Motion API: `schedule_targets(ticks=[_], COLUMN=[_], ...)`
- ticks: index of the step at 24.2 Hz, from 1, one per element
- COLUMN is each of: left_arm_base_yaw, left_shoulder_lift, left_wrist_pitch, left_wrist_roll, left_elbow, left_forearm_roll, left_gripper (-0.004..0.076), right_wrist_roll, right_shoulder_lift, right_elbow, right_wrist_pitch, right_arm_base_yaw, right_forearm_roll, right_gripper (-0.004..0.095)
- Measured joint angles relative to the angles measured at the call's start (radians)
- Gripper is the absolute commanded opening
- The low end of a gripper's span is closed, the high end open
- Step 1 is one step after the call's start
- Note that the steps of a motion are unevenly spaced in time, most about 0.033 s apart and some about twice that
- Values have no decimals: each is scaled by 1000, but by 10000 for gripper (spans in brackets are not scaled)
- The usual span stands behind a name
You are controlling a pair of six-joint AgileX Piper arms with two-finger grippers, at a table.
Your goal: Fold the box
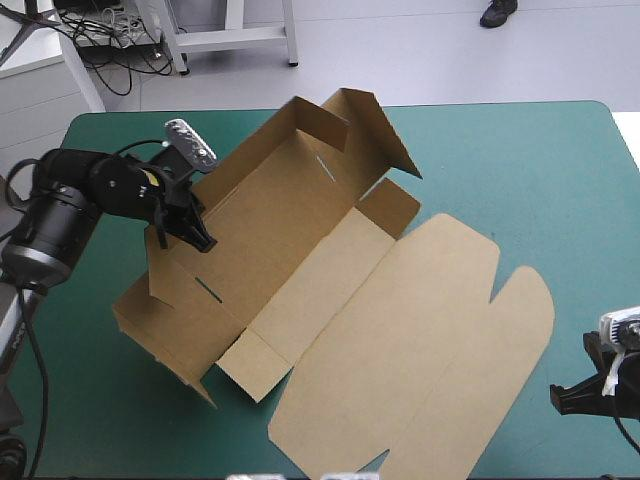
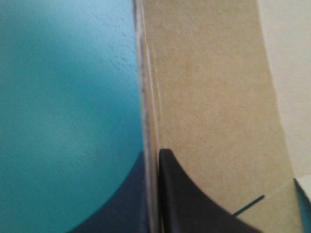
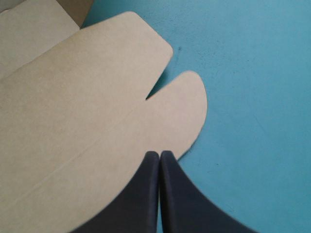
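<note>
The worktop (image 1: 520,150) has a smooth teal-green cover. From above it fills most of what I see. Past its far edge, at 12 o'clock, there is a pale grey floor (image 1: 400,50). White stand legs (image 1: 288,35) are on it, and a tangle of dark cables (image 1: 110,45) lies at 11 o'clock.

The brown box (image 1: 290,240) sits in the middle of the worktop, a bit toward 9 o'clock. It is an open tray that runs from 7 o'clock up to 1 o'clock, and its walls stand up. Its big lid (image 1: 430,340) lies flat on the cover toward 5 o'clock.

My left jaws are clamped on the box's long wall on the 10 o'clock side. One black finger (image 2: 194,204) is on each side, and the board is pinched thin between them.

My right jaws are pressed tight together with nothing in them. They are at 4 o'clock, near the worktop's right edge. The lid's round flap (image 3: 187,107) lies just ahead of them. They do not touch it.
</note>
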Motion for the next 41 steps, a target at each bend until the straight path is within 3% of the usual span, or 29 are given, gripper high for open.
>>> schedule_targets(ticks=[8, 19, 31, 37, 41], left_arm_base_yaw=[-224, -498, -512, -515, -515], left_shoulder_lift=[86, 96, -73, -67, -57], left_wrist_pitch=[-202, -439, -785, -836, -836], left_wrist_roll=[20, 111, -4, -84, -187], left_elbow=[0, 72, 413, 461, 461], left_forearm_roll=[317, 533, 737, 801, 892], left_gripper=[-9, -10, -10, -10, -10], right_wrist_roll=[0, 3, 9, 18, 18], right_shoulder_lift=[0, 0, 0, 0, 0], right_elbow=[0, 0, -1, -1, -2], right_wrist_pitch=[-22, -26, -26, -48, -68], right_arm_base_yaw=[0, 0, 0, 0, 0], right_forearm_roll=[0, 0, 0, 0, 8], right_gripper=[-20, -20, -20, -11, 54])
